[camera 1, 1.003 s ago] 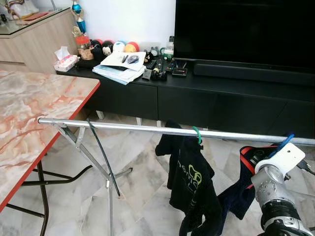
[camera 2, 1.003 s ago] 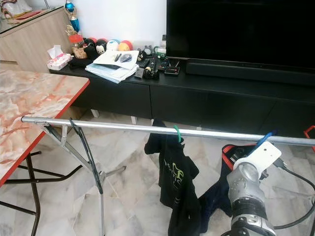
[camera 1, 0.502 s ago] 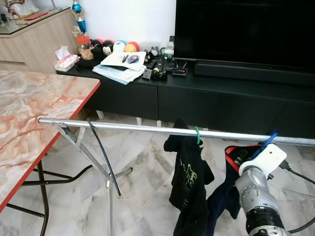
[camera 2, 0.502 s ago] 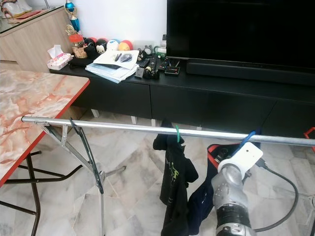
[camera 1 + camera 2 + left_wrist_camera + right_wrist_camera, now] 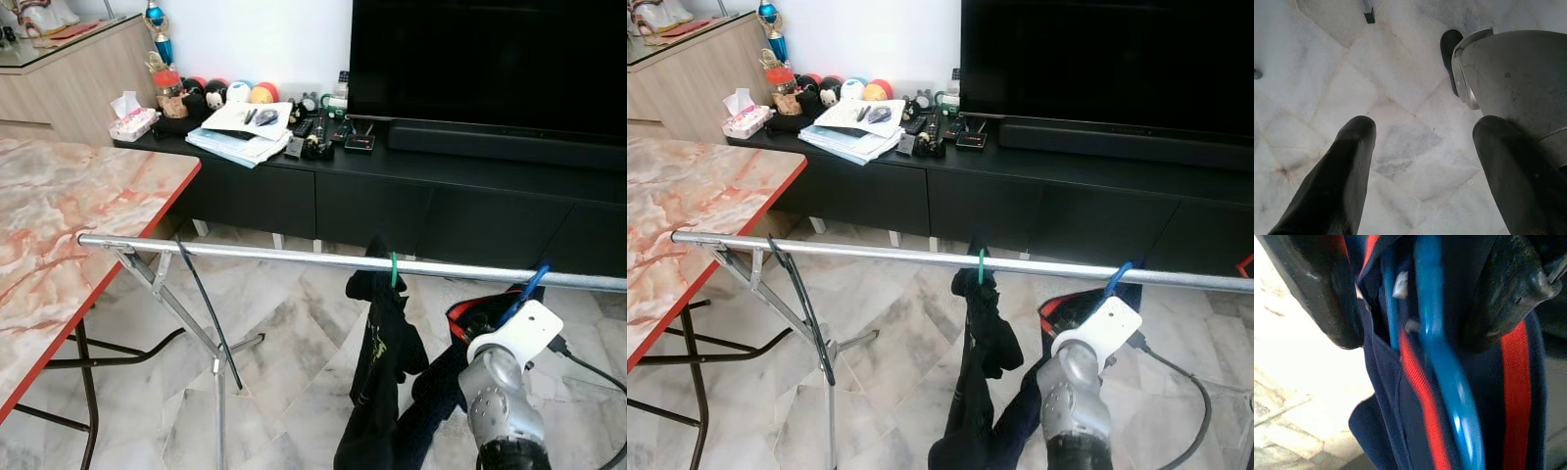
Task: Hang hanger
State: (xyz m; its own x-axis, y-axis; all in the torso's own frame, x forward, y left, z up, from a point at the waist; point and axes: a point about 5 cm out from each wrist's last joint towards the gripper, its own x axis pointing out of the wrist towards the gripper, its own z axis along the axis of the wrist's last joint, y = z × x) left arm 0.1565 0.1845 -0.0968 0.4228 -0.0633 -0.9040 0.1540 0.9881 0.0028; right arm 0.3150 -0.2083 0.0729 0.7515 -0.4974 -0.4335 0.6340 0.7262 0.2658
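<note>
I have the right gripper around the blue hanger (image 5: 1444,357), its fingers open on either side of the hanger and the navy garment with red stripes (image 5: 1513,396), just under the metal rail (image 5: 294,257). A green hanger (image 5: 394,269) with a black shirt (image 5: 382,362) is hanging on this rail beside it. My left gripper (image 5: 1420,161) is hanging wide open over the marble floor (image 5: 1312,63).

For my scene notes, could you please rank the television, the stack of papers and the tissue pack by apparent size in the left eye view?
1. television
2. stack of papers
3. tissue pack

All three sit at a similar distance, so the order seems safe.
</note>
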